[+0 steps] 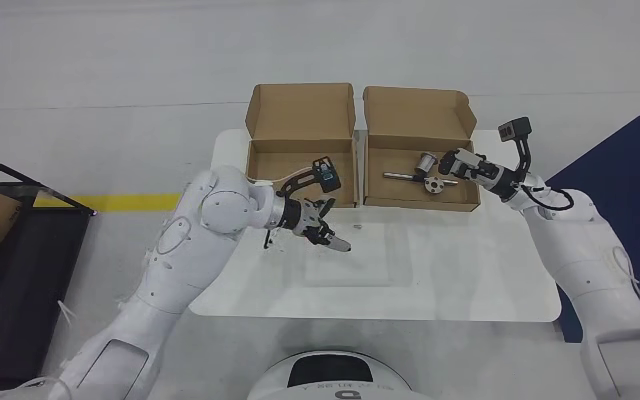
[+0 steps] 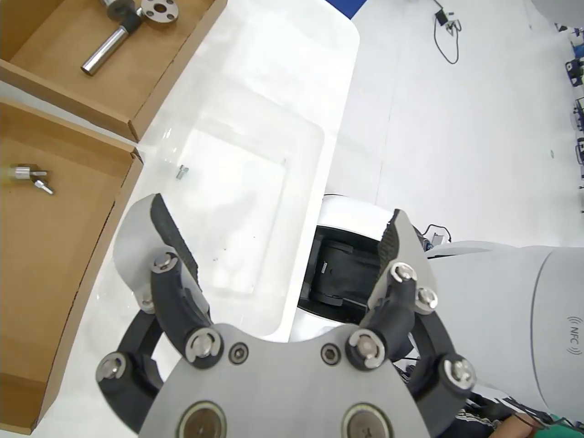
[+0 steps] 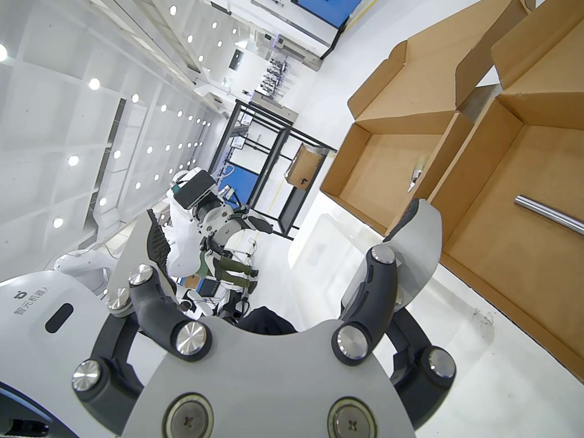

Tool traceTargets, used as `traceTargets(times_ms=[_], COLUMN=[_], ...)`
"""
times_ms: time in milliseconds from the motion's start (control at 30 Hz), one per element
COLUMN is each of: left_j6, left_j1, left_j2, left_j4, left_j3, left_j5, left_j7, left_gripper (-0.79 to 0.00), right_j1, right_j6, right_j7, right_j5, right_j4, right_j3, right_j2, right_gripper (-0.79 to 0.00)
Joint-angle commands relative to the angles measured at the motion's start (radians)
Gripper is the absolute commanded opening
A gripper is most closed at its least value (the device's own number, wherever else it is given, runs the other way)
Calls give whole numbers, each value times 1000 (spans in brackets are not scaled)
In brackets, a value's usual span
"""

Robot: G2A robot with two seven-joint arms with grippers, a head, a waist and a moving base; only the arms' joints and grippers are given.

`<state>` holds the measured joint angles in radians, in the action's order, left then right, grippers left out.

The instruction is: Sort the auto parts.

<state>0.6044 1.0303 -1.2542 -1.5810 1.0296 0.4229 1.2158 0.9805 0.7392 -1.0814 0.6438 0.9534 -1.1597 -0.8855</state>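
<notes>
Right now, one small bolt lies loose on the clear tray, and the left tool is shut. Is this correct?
Not quite. The left tool is open wide and holds nothing; the left wrist view shows it. The small bolt does lie loose on the clear tray.

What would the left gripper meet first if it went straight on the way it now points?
Probably the clear tray on the table: the open left gripper points down at it. The small bolt lies off that line; depth is unclear.
</notes>
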Motion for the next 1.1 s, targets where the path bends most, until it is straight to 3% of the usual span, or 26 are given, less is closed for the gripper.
traceTargets(times_ms=[0,100,233,333,433,533,633,833,1067], left_j6=[0,-8,-34,-11,5,28,39,33,32], left_j1=[0,1,-11,-45,-108,-177,-243,-338,-340], left_j2=[0,1,-7,-21,-42,-69,-100,-165,-169], left_j4=[0,-3,-43,-20,39,110,190,336,340], left_j3=[0,-7,-135,-230,-313,-401,-477,-589,-592], left_j5=[0,35,328,428,475,487,497,499,495], left_j7=[0,0,1,-2,-6,-28,-40,-57,-62], left_gripper=[0,0,0,-139,-194,-145,-6,0,0], right_j1=[0,0,0,0,0,0,0,0,0], right_j6=[0,0,0,0,0,0,0,0,0], right_j7=[0,0,0,0,0,0,0,0,0], right_j5=[0,0,0,0,0,0,0,0,0], right_j4=[0,0,0,0,0,0,0,0,0], right_j3=[0,0,0,0,0,0,0,0,0], right_j2=[0,0,0,0,0,0,0,0,0], right_gripper=[0,0,0,0,0,0,0,0,0])
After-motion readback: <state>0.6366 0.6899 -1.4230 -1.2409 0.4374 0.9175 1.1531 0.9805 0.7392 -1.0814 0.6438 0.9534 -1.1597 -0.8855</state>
